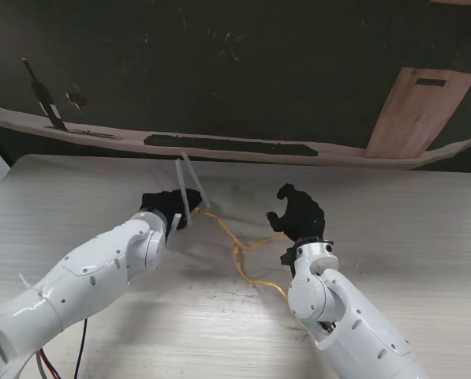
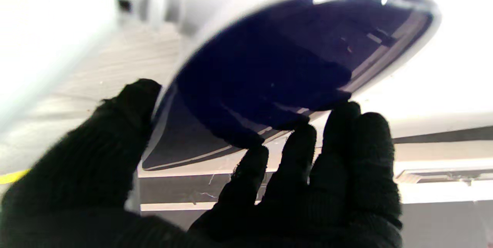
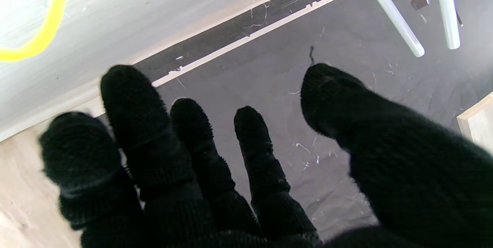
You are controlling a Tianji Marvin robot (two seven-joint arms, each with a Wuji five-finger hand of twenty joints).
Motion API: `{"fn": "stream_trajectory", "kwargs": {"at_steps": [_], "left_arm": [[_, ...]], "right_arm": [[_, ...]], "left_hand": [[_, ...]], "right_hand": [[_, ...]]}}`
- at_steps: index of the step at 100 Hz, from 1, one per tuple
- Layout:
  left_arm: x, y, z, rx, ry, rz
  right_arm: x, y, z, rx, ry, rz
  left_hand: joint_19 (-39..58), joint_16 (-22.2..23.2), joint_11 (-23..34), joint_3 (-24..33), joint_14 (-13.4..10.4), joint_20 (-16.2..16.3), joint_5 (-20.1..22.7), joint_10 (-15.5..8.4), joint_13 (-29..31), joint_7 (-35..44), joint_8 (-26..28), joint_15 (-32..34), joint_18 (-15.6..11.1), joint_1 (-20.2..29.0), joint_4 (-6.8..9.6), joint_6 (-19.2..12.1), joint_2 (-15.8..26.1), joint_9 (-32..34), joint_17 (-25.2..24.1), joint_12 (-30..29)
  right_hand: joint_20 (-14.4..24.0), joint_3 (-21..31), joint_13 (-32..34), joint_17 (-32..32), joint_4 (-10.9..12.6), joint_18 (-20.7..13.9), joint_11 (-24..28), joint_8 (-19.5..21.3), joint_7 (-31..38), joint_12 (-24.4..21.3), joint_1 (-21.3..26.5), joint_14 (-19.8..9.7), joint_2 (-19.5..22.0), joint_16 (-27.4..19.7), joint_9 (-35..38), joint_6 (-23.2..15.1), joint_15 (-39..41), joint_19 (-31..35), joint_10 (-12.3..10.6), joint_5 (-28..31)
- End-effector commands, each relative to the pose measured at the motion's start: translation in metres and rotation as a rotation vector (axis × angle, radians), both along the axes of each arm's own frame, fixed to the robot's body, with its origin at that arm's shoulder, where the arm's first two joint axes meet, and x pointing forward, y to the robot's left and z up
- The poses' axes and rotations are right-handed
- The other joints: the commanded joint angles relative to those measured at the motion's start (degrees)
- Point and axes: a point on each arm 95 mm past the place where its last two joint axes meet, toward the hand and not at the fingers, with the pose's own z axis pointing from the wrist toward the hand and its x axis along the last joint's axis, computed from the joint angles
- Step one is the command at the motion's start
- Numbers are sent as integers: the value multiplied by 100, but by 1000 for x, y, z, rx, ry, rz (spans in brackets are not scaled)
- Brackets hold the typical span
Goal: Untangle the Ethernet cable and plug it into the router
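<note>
Left hand (image 1: 166,207) clamps the router (image 2: 277,74), its body mostly hidden behind that hand with 3 antennas (image 1: 189,185) showing, yellow Ethernet cable (image 1: 247,257) trails right from the router toward the right hand (image 1: 300,215), fingers spread, holding nothing.

The stand camera looks down on the pale wood-grain counter (image 1: 424,237); both wrist cameras sit close behind their fingers, sharing, seemingly, the counter's far edge.
</note>
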Motion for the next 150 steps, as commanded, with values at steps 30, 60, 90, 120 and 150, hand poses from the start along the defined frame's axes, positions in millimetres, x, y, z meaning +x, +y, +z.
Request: {"fn": "stream_trajectory", "kwargs": {"at_steps": [30,60,90,120,150], "left_arm": [[-20,-8,-4,-42,17,21],[-31,-1,23,-95,-72,18],[-70,24,50,-278,-214,53],[-109,37,56,-597,-321,3],[-133,43,59,-803,-381,-192]], "right_arm": [[-4,3,0,19,-1,7],[-8,-4,5,34,-26,9],[-14,-13,12,72,-32,46],[-25,-22,20,103,6,118],[-37,-37,25,132,-37,282]], "left_hand": [[-1941,-1171,-1250,-937,-76,-754,-87,-735,-1958,-1691,-934,-1239,-385,-780,-103,-348,280,-1289,-1836,-845],[-2295,-1348,-1401,-1254,-203,-990,-54,-737,-2333,-1981,-1106,-1414,-534,-586,-18,-496,510,-1485,-2093,-966],[-2192,-1263,-1337,-1370,-441,-978,267,-952,-2051,-1299,-737,-1340,-587,-285,146,-677,558,-1264,-1958,-936],[-2166,-1125,-1304,-1231,-508,-955,323,-958,-1940,-827,-463,-1407,-584,-213,126,-658,518,-1011,-1962,-905],[-1839,-891,-1274,-1154,-703,-782,466,-1090,-1301,-757,-337,-1200,-530,-216,105,-805,494,-577,-1381,-879]], "right_hand": [[87,152,326,184,203,294,56,-59,148,-27,234,197,276,-16,209,139,129,48,187,153],[34,133,255,90,205,294,53,-69,139,-31,196,182,323,-61,170,114,95,10,168,136],[-29,-86,-691,-1219,111,294,-98,-60,132,-62,-222,228,172,-36,-253,-66,-385,-662,64,-131],[-564,-253,-1988,-2953,23,257,-397,-54,104,-127,-288,-10,-251,-89,-877,-307,-1563,-2201,-236,-543],[-669,-70,-2595,-3390,-130,-130,-474,38,314,-128,-441,-418,-705,-64,-1498,-539,-1994,-2792,-500,-1138]]}}
